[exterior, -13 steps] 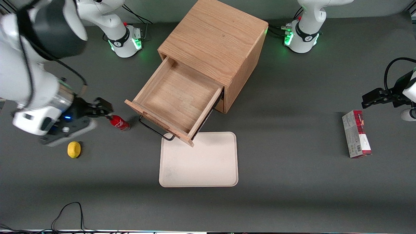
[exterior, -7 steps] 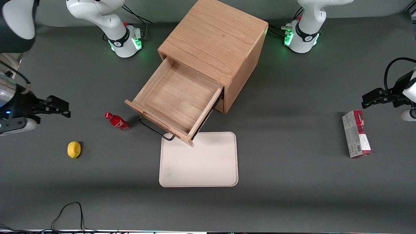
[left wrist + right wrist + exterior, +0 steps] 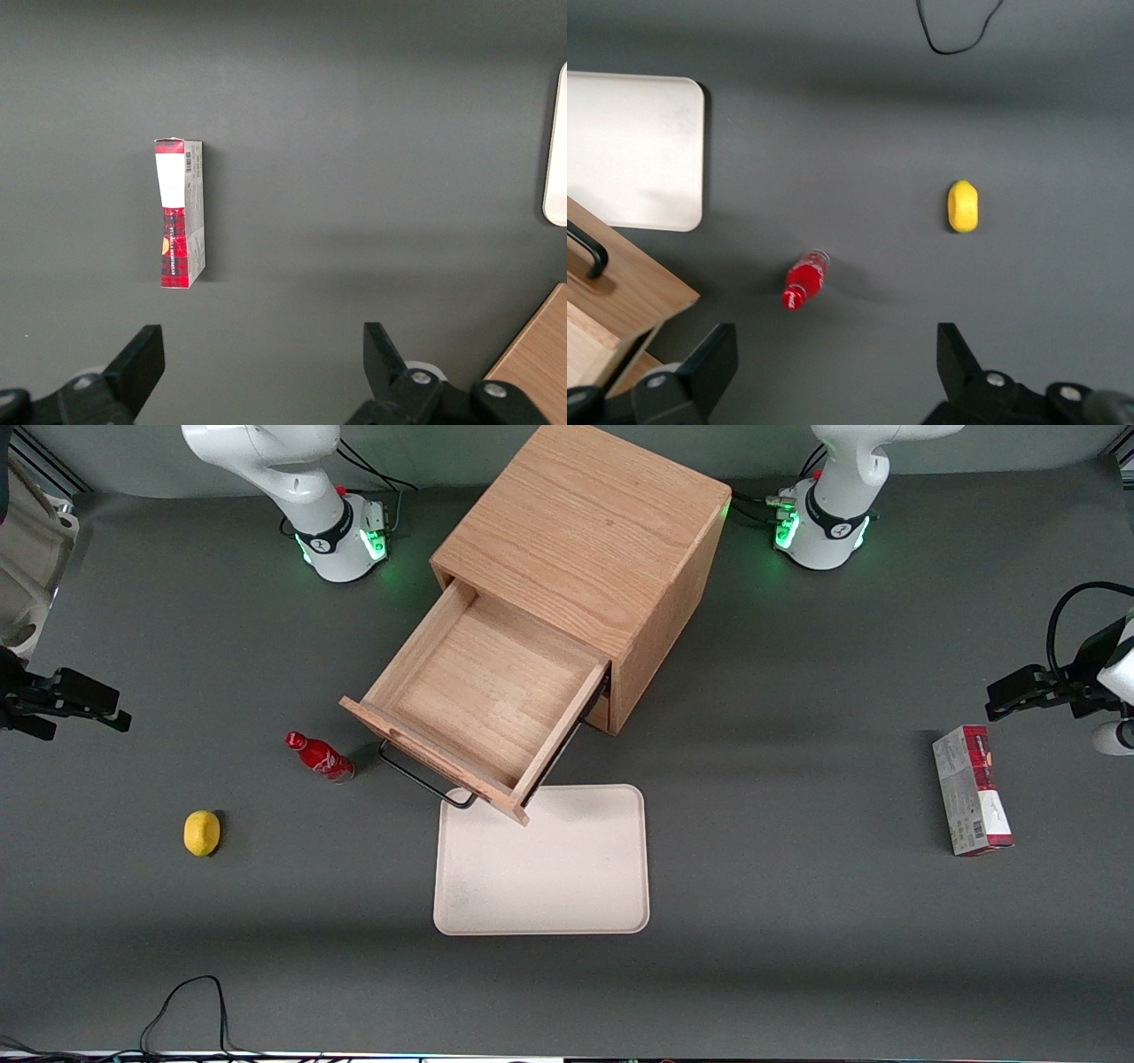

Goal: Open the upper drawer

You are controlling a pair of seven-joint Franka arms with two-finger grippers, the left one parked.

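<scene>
Upper drawer (image 3: 483, 691) pulled fully out at frame centre, job apparently finished; gripper (image 3: 89, 704) at left edge, fingers spread, empty.

high front overview of the table (image 3: 797, 974); wrist cameras straight down, sharing tray (image 3: 540, 868) edge

Upper drawer (image 3: 483, 691): light oak, visible grain, with a black bar handle (image 3: 423, 777). Cabinet (image 3: 589, 540): matching light oak. Tray (image 3: 542, 864): plain cream. Bottle (image 3: 319, 755): red with white lettering. Lemon (image 3: 202, 833): yellow. Carton (image 3: 972, 790): red tartan with grey-white panels and a barcode. Tabletop (image 3: 797, 921): uniform dark grey. Claw (image 3: 84, 701), at the working arm's end of the tabletop: black, fingers spread. Cable (image 3: 182, 1010): black.
</scene>
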